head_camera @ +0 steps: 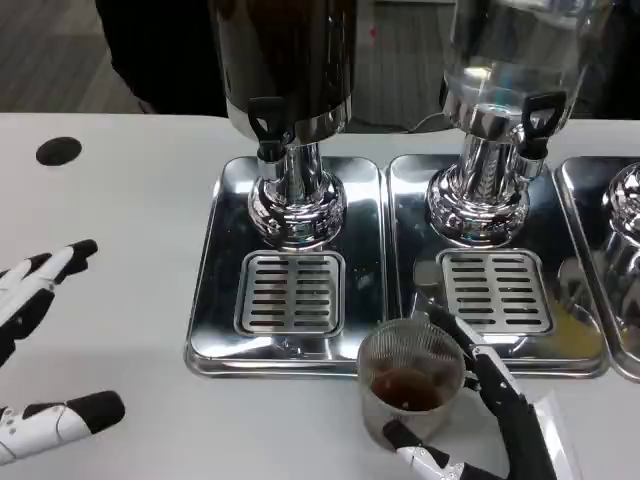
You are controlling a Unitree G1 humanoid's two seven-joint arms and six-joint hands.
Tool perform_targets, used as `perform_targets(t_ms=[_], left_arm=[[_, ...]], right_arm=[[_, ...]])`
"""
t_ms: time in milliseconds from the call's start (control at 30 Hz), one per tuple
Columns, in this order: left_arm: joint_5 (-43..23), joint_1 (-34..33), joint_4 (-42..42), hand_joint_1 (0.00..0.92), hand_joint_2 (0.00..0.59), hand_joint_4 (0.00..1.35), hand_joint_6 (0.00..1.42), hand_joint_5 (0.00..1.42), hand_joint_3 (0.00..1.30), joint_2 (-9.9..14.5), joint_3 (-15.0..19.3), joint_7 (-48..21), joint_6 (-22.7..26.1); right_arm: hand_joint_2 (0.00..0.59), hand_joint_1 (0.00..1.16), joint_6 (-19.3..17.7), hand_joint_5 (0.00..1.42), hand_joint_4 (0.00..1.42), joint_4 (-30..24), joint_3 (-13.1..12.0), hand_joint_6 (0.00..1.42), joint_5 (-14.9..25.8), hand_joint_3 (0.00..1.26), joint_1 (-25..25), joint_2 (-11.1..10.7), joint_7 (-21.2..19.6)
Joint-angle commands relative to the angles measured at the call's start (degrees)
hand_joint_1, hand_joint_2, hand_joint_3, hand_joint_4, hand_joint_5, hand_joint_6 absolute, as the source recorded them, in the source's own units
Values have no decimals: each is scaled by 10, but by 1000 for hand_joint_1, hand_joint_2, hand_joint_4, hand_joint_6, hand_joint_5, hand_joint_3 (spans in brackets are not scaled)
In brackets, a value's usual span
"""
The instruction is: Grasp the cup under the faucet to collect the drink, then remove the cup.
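The right robot hand (478, 420) gripped the cup (410, 388) of dark drink near the bench's (120, 200) front edge, just before the drip trays (290, 270), while the left robot hand (40, 350) lay open, empty.

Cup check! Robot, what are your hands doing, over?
Right hand grips the glass cup, brown drink inside. Cup sits on the table by the drip trays' front edge, clear of both faucets. Left hand open, idle. Nothing in the way.

Clear ribbed cup (410, 372) of brown drink; shiny chrome slotted trays (290, 330).
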Motion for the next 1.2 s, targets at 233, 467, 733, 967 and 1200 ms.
perform_targets(t_ms=[233, 467, 733, 967, 1200], left_arm=[[-3, -2, 5, 0, 0, 0, 0, 0, 0, -4, 1, -2, 1], [-2, -11, 7, 0, 0, 0, 0, 0, 0, -5, -4, -2, 6], [1, -21, 10, 0, 0, 0, 0, 0, 0, -7, -11, -2, 12], [5, -34, 19, 0, 0, 0, 0, 0, 0, -10, -20, 1, 16], [13, -47, 39, 0, 0, 0, 0, 0, 0, -13, -32, 9, 10]], right_arm=[[207, 853, -14, 115, 38, -14, 3, 314, 37, 107, -3, -6, 31], [196, 840, -23, 89, 3, -32, 1, 272, 79, 63, 14, -14, 78], [195, 839, -40, 88, 0, -59, -9, 268, 109, 56, 52, -24, 113], [194, 831, -59, 88, 18, -92, -36, 267, 157, 53, 94, -43, 145], [238, 813, -48, 133, 86, -120, -85, 267, 214, 97, 107, -70, 182]])
